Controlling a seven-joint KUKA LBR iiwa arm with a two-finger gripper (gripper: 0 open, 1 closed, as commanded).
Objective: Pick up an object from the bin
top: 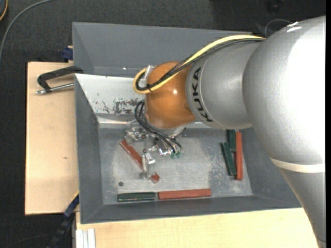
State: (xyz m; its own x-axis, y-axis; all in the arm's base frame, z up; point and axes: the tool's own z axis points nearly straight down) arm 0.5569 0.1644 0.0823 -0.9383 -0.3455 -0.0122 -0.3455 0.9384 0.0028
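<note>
Red stick (131,152) lies slanted on the bin (199,164) floor, just at nine o'clock of the tool (148,165). How far the tool is open I cannot tell. It should probably centre across the stick's narrow width before closing.

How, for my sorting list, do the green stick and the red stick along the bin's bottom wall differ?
The green stick is dark green; the red stick is brick red. The red stick looks longer than the green stick. The green stick lies left of the red stick in the view. Both lie flat, end to end.
</note>
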